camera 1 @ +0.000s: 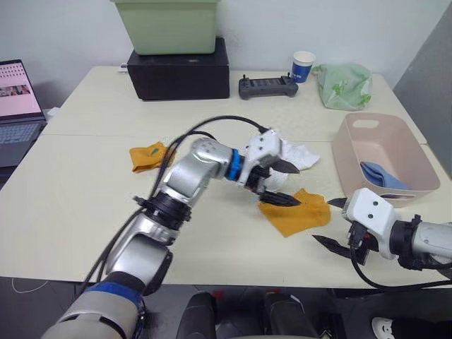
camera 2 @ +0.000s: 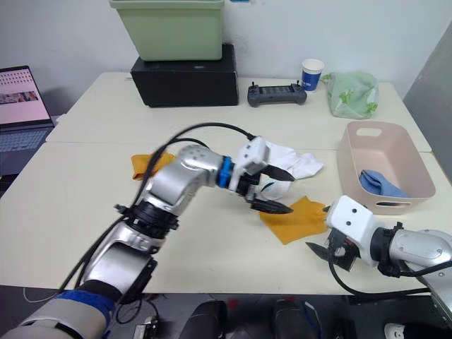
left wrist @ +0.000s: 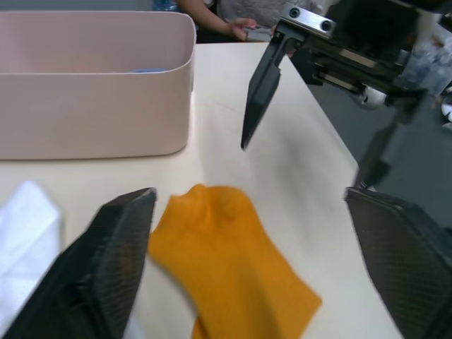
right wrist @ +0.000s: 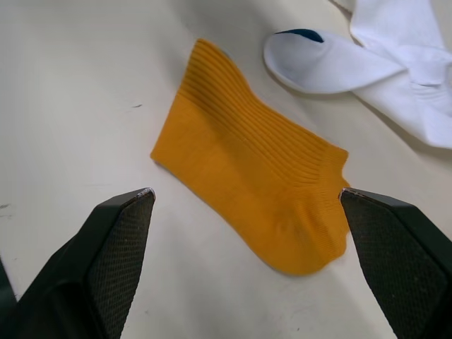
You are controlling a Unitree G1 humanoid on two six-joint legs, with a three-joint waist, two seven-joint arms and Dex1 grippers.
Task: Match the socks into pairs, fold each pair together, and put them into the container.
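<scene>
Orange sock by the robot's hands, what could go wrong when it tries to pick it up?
The orange sock lies flat on the table, so the open left gripper might slide over it. The white socks lie right beside it and might get pinched too. The right gripper waits close by, open, so the arms could bump.

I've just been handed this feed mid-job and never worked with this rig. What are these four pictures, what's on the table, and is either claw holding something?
It is a two-armed humanoid. Two pictures come from its head, looking down; the other two come from cameras on its wrists. The left gripper hangs open over a mustard sock near the white socks. The right gripper waits open just right of that mustard sock. Neither holds anything. A second mustard sock lies farther left. The pink basket already holds something blue.
</scene>
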